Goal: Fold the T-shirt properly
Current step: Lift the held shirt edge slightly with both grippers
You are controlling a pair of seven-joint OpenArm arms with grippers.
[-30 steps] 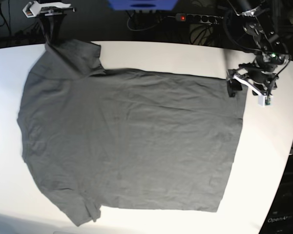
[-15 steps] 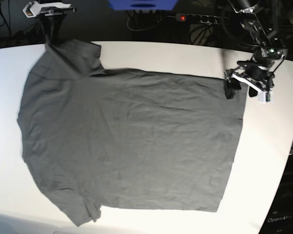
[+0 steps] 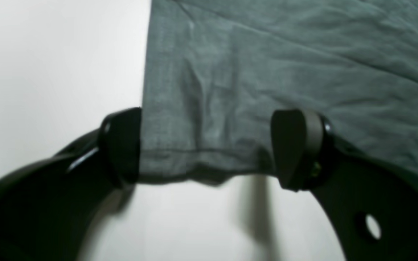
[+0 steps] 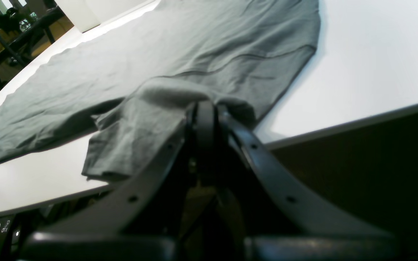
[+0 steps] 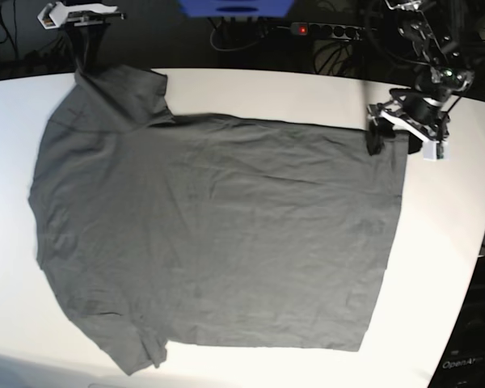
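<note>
The dark grey T-shirt [image 5: 218, 234] lies spread flat on the white table [image 5: 436, 267], hem toward the right and sleeves at the left. My left gripper [image 5: 375, 139] hovers open at the hem's far right corner. In the left wrist view its two fingers [image 3: 120, 145] straddle that corner of the T-shirt [image 3: 285, 65], the left one just off the cloth's side edge. My right gripper [image 5: 82, 69] is at the far left sleeve by the table's back edge. In the right wrist view the gripper [image 4: 203, 108] is shut on a raised fold of the sleeve cloth [image 4: 151, 119].
Behind the table's far edge sit a power strip [image 5: 327, 31] with a red light, cables and a blue object [image 5: 236, 6]. The table's curved edge runs close to the left gripper on the right. A bare white strip [image 5: 267, 89] lies beyond the shirt's far side.
The left gripper has shifted toward the table's far edge and a little left along the hem corner, staying open. The right gripper and the shirt have not moved.
</note>
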